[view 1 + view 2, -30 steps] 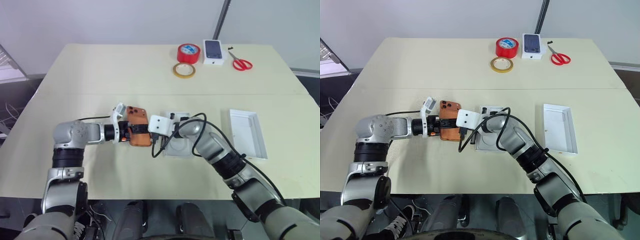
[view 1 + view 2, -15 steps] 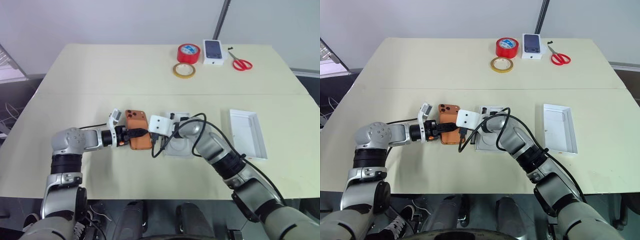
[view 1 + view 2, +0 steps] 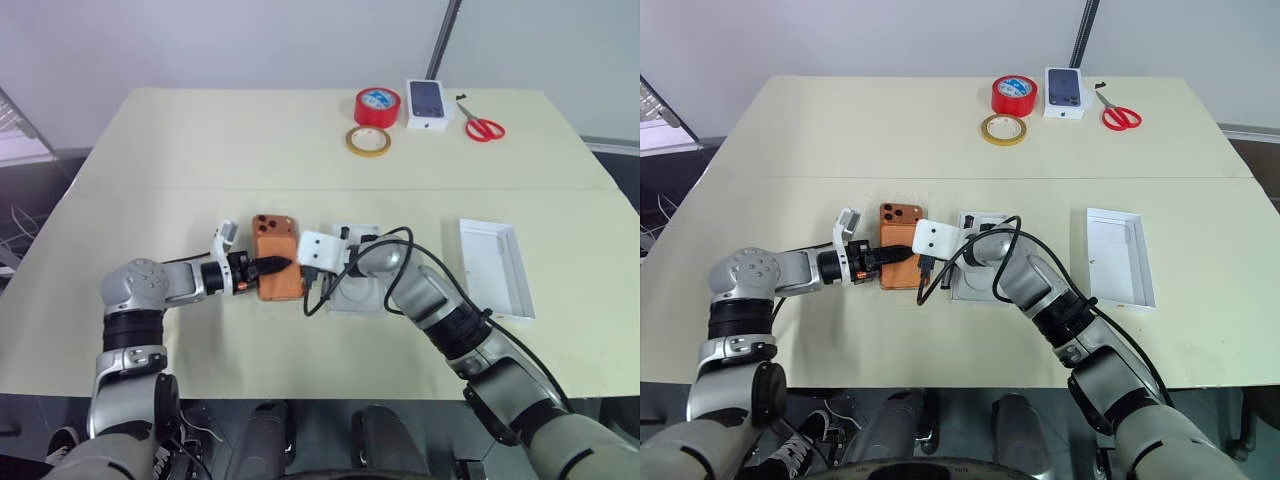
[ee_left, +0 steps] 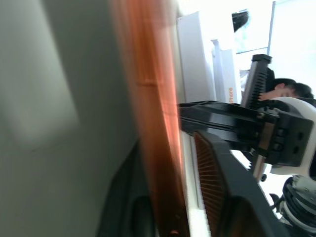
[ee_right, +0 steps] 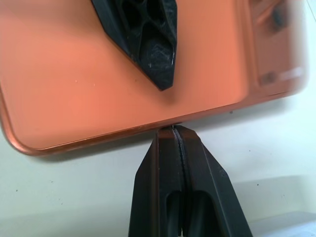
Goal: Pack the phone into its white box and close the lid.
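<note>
The copper-orange phone (image 3: 277,262) lies back up and about flat at table level, left of centre. My left gripper (image 3: 274,266) comes in from its left side and is closing on it. One black finger (image 5: 148,39) hovers just over its back, and the phone (image 4: 158,148) shows edge-on between the two fingers. My right gripper (image 5: 173,131) is shut and empty, its tips at the phone's right edge. The white box (image 3: 352,290) sits just right of the phone, partly under my right arm. The lid (image 3: 495,265) lies open side up further right.
At the table's far edge stand a red tape roll (image 3: 377,105), a tan tape ring (image 3: 368,141), a closed white box with a phone picture (image 3: 427,103) and red-handled scissors (image 3: 482,127). A black cable (image 3: 385,250) loops over my right wrist.
My left gripper's fingers are closing from wide apart down onto the phone, and its wrist has rolled. The phone has settled flatter. The right arm has not moved.
</note>
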